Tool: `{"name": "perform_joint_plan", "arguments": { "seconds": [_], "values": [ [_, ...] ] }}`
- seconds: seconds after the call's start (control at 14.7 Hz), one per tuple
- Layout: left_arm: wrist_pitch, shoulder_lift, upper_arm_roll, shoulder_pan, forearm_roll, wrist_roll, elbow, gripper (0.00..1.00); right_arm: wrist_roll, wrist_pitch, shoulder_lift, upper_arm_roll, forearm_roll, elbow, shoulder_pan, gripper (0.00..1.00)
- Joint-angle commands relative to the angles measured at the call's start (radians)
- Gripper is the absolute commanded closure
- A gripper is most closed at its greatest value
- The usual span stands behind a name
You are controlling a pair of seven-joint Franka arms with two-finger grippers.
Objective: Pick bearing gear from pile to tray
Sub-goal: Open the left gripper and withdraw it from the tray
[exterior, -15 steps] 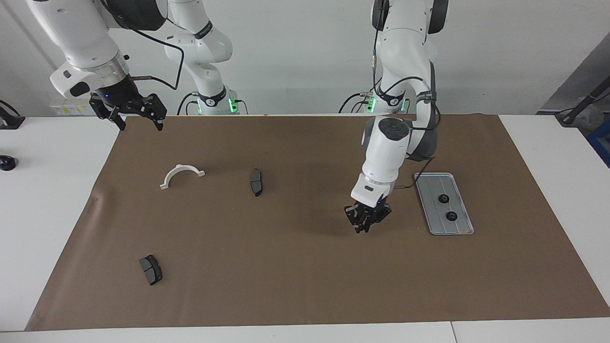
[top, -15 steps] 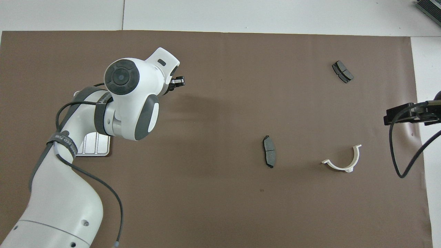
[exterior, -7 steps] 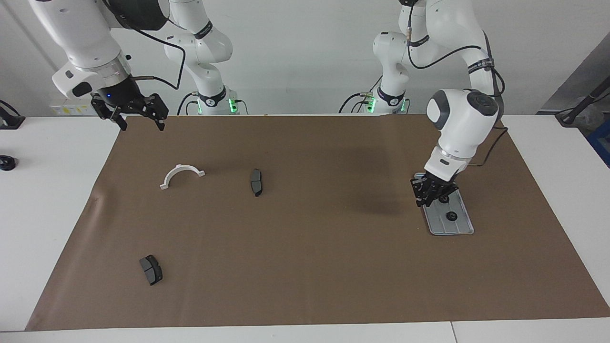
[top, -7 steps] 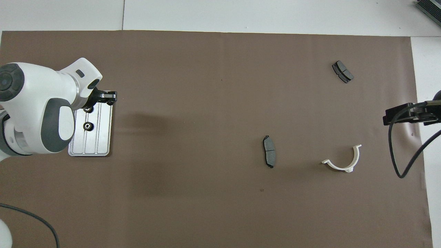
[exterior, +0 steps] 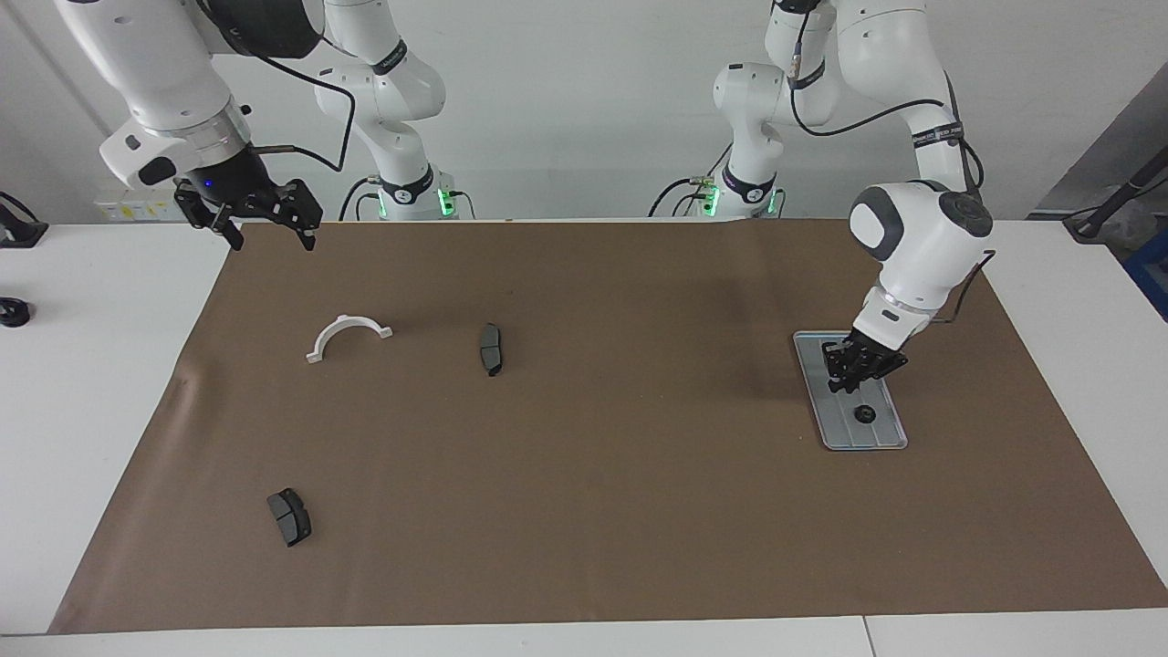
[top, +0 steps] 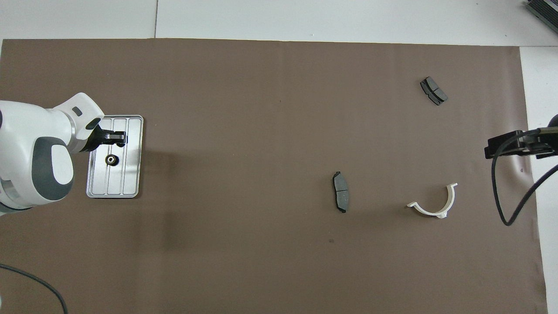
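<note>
Over the tray [exterior: 890,434] at the left arm's end of the counter, our left tool [exterior: 844,381] hangs low, clenched; whether it grips a gear we cannot tell. Two gears lie in the tray, just beside the tool. We should lower to the tray floor, clear of those gears, then release. Our right tool [exterior: 266,231] waits spread over the mat's corner. No loose gears show; pads [exterior: 490,348] and bracket [exterior: 347,335] remain.

tray [exterior: 890,436] at the left arm's end of the worktop, two gears [exterior: 863,414] in it | left gripper [exterior: 844,381] over the tray | bracket [exterior: 348,335] and two brake pads [exterior: 491,349] toward the right arm's end | right gripper [exterior: 266,232] over the mat's [exterior: 584,511] corner
</note>
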Motion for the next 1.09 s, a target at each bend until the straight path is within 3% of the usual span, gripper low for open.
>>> {"name": "perform_joint_plan", "arguments": {
  "seconds": [0.0,0.14,0.27,0.48,0.82,1.02],
  "values": [
    [0.037,-0.014,-0.011,0.033,-0.021,0.063,-0.052,0.93,-0.025,-0.006,-0.019,-0.003,0.009,-0.016,0.0,0.0],
    [0.088,0.006,-0.013,0.031,-0.039,0.065,-0.072,0.87,-0.025,-0.006,-0.019,-0.003,0.009,-0.016,0.0,0.0],
    [0.112,0.036,-0.011,0.033,-0.072,0.065,-0.077,0.69,-0.023,-0.006,-0.019,-0.003,0.009,-0.016,-0.001,0.0],
    [0.125,0.047,-0.013,0.031,-0.09,0.065,-0.072,0.0,-0.023,-0.006,-0.019,-0.003,0.009,-0.016,0.0,0.0],
    [0.106,0.032,-0.01,0.02,-0.087,0.091,-0.034,0.0,-0.025,-0.006,-0.019,-0.003,0.009,-0.016,0.0,0.0],
    [0.048,-0.031,-0.008,0.019,-0.073,0.117,-0.009,0.0,-0.023,-0.006,-0.019,-0.003,0.009,-0.016,0.0,0.0]
  ]
}}
